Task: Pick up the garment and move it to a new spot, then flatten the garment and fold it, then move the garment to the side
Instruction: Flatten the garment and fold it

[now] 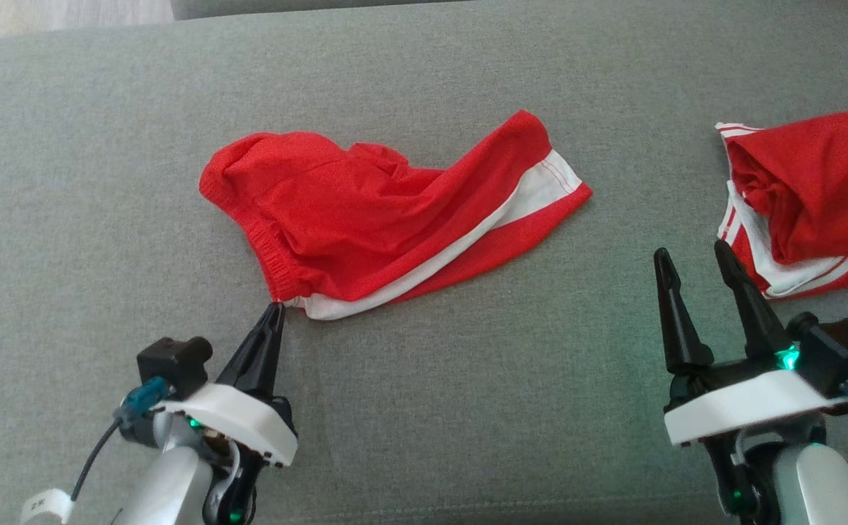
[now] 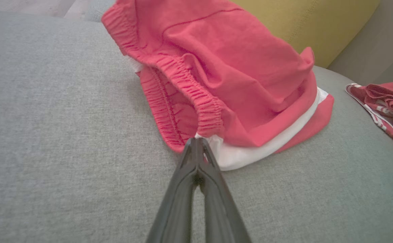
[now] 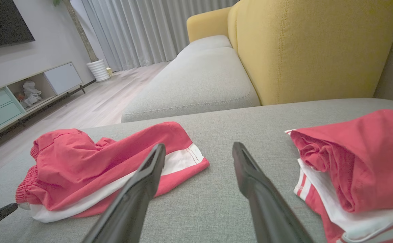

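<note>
The garment (image 1: 365, 211), red shorts with a white side stripe, lies crumpled in the middle of the grey cushion (image 1: 467, 408). My left gripper (image 1: 275, 308) is shut on the near corner of its elastic waistband, where red meets white. The left wrist view shows the pinched corner at the gripper (image 2: 198, 140), with the garment (image 2: 237, 77) bulging up behind it. My right gripper (image 1: 693, 255) hovers open over bare cushion to the right of the garment, holding nothing. From the right wrist, the garment (image 3: 91, 162) lies left of the open right gripper (image 3: 199, 148).
A second red and white piece of clothing (image 1: 817, 197) lies bunched at the cushion's right edge, just right of my right gripper. A yellow backrest (image 3: 301, 50) rises behind the cushion. Wooden floor (image 1: 30, 18) shows beyond the far left corner.
</note>
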You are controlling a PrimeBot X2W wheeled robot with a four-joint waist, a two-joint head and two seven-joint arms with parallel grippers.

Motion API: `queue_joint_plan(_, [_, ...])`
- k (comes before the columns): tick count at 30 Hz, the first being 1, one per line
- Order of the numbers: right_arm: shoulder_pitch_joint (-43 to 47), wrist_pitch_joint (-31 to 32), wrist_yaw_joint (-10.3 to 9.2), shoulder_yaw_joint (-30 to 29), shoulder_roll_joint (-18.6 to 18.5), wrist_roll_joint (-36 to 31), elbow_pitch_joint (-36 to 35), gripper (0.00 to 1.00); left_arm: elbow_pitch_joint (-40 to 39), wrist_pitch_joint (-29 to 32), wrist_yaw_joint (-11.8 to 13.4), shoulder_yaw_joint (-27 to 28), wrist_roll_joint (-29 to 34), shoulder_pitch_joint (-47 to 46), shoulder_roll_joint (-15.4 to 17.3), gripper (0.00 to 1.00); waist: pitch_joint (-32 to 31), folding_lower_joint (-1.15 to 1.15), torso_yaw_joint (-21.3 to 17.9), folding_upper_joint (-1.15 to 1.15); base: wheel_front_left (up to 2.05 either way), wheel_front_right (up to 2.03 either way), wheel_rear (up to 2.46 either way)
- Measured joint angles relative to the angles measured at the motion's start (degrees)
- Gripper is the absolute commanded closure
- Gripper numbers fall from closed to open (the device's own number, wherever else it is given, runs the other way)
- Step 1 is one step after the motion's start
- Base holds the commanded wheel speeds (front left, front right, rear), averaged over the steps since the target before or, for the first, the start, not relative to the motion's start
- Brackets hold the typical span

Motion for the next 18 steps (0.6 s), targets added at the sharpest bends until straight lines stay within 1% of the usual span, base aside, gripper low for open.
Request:
queue_joint_plan(5, [0.0, 0.0, 0.0, 0.0, 0.0, 0.0, 0.0, 0.0, -0.4, -0.2, 0.1, 0.2, 0.0, 0.1, 0.0, 1.0, -0.4, 0.0, 0.0, 0.0, 0.0, 0.0, 0.0])
queue_joint_plan(7, [0.0, 0.0, 0.0, -0.1, 0.0, 0.0, 0.0, 0.0, -1.1, -0.3, 1.0, 0.4, 0.0, 0.1, 0.1, 1.0, -0.6, 0.0, 0.0, 0.0, 0.0, 0.0, 0.0])
queue_joint_plan(8, [0.1, 0.0, 0.0, -0.1, 0.0, 0.0, 0.0, 0.0, -1.9, -0.3, 1.8, 0.6, 0.5, 0.2, 0.1, 0.71, -0.7, 0.0, 0.1, 0.0, 0.0, 0.0, 0.0])
queue_joint_plan(9, [0.1, 0.0, 0.0, -0.2, 0.0, 0.0, -0.1, 0.0, -2.6, -0.4, 2.6, 0.8, 1.0, 0.2, 0.1, 0.0, -0.8, 0.0, 0.1, 0.0, 0.0, 0.0, 0.0])
queue_joint_plan(13, [0.1, 0.0, 0.0, -0.8, 0.0, 0.0, -0.6, 0.0, -7.7, -0.7, 5.8, 2.4, 2.9, 1.6, 0.3, 0.0, -1.5, 0.0, 0.5, 0.0, 0.0, 0.0, 0.0])
queue_joint_plan(18, [0.3, 0.0, 0.0, -1.4, 0.0, -1.4, -1.6, 0.0, -16.5, -0.8, 9.9, 4.5, 7.0, 2.9, 0.5, 0.0, -2.7, 0.0, 1.2, 0.0, 0.0, 0.0, 0.0])
